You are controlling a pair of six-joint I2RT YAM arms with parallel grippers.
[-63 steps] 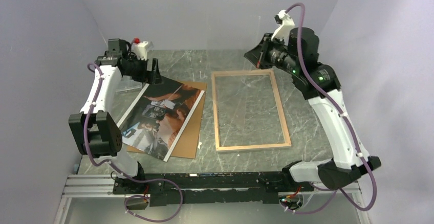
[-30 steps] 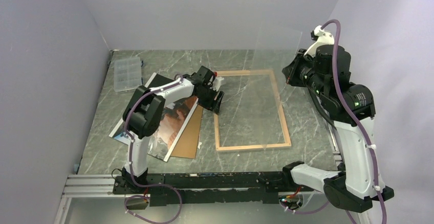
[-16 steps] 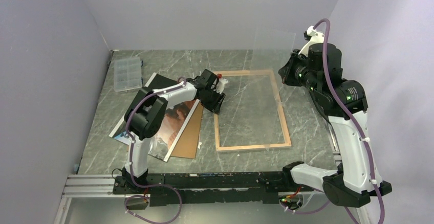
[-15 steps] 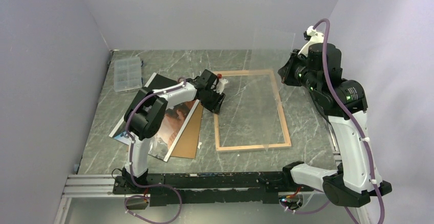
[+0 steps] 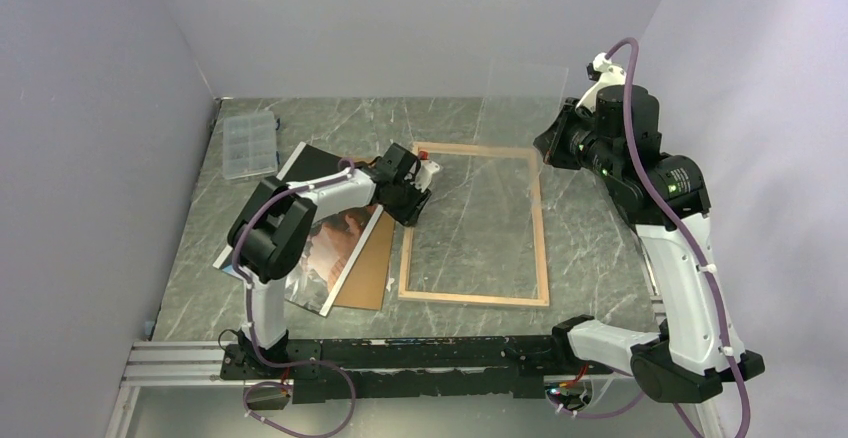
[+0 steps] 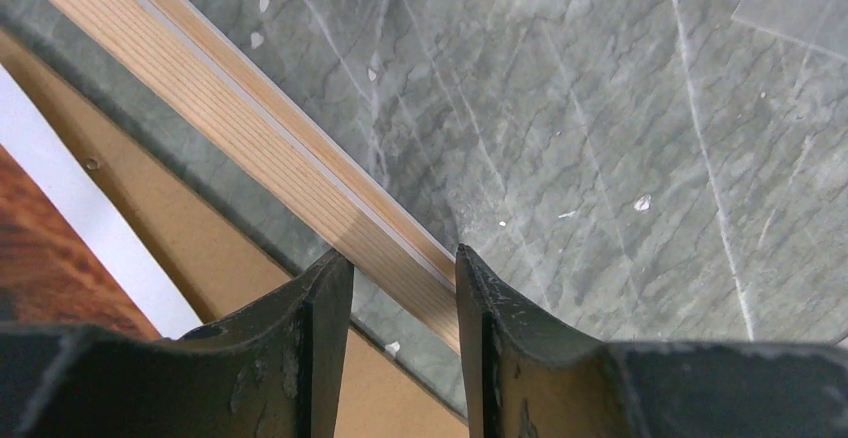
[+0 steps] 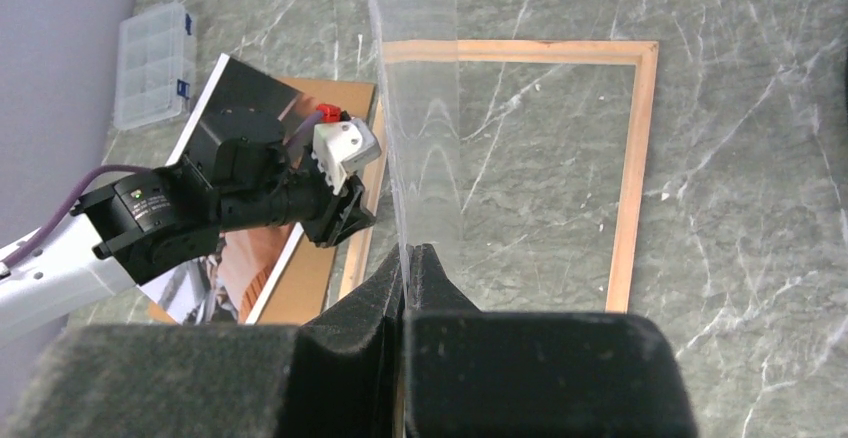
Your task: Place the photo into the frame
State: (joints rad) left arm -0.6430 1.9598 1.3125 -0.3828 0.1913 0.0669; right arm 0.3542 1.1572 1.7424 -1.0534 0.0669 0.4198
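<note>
My left claw [image 6: 398, 288] straddles the left rail of the frame [image 6: 250, 123]. My right claw [image 7: 410, 268], closed tight, holds the clear pane [image 7: 420, 108] upright above the far right corner. The photo [image 5: 340, 233] lies left of it on the brown board [image 5: 370, 268], not yet inside.

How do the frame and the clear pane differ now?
The frame lies flat on the table, one rail inside the left claw; the clear pane is raised above it, pinched by the right claw. The frame is opaque wood; the pane is see-through. Both are rectangular.
</note>
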